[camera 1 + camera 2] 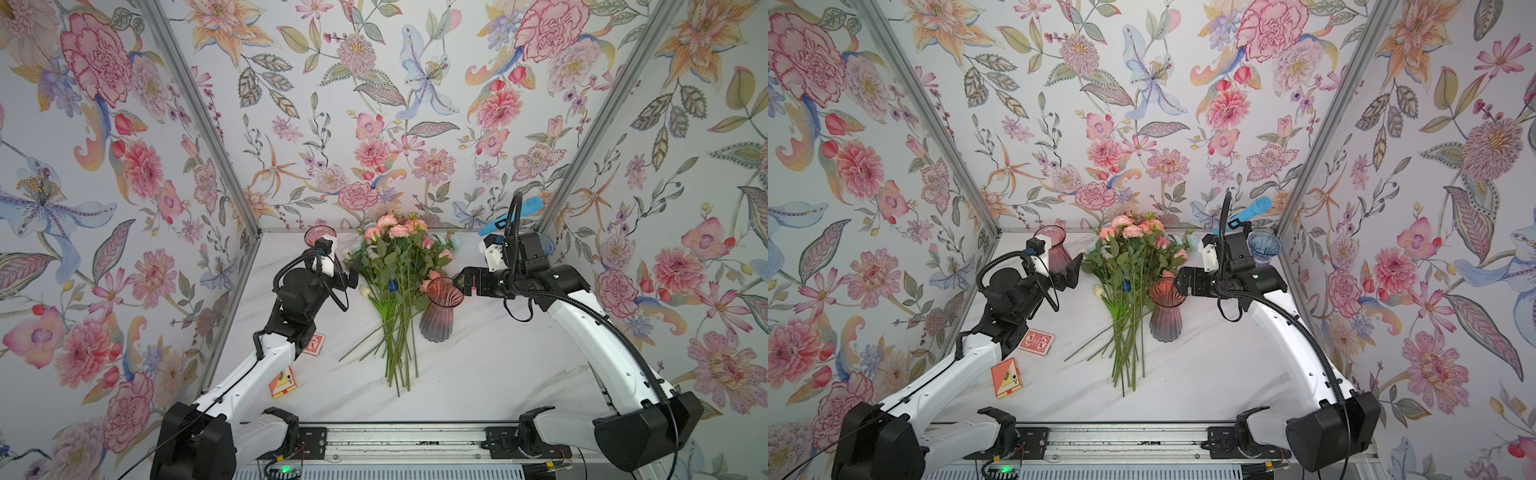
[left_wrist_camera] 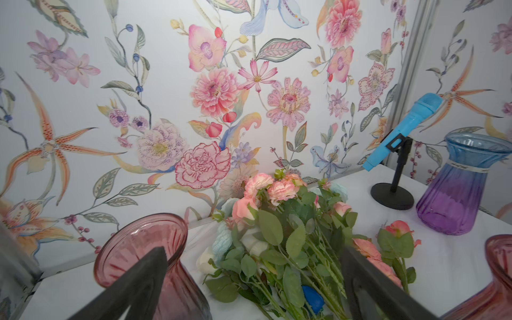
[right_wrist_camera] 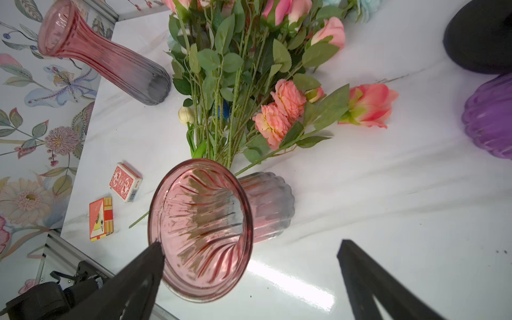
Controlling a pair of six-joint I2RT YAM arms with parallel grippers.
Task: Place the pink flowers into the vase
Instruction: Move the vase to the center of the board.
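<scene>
The pink flowers [image 1: 397, 230] [image 1: 1133, 227] lie in a loose bunch on the white table, blooms toward the back wall and green stems toward the front. A ribbed pink-to-grey glass vase [image 1: 436, 322] [image 1: 1166, 326] stands upright just right of the stems. My left gripper [image 1: 352, 277] [image 1: 1074, 269] is open at the bunch's left edge; in its wrist view the leafy stems [image 2: 279, 249] sit beyond its spread fingers. My right gripper [image 1: 460, 283] [image 1: 1183, 283] is open beside the vase's rim [image 3: 199, 295], holding nothing, with salmon blooms [image 3: 288, 99] beyond the vase.
A second pink vase [image 1: 319, 235] [image 2: 138, 249] stands back left behind my left wrist. A blue-purple vase [image 1: 1264, 245] [image 2: 457, 199] and a blue microphone on a black stand [image 2: 401, 130] are back right. Two card boxes [image 1: 1038, 341] [image 1: 1007, 376] lie front left. White and pale blue blooms [image 2: 224, 241] mix into the bunch.
</scene>
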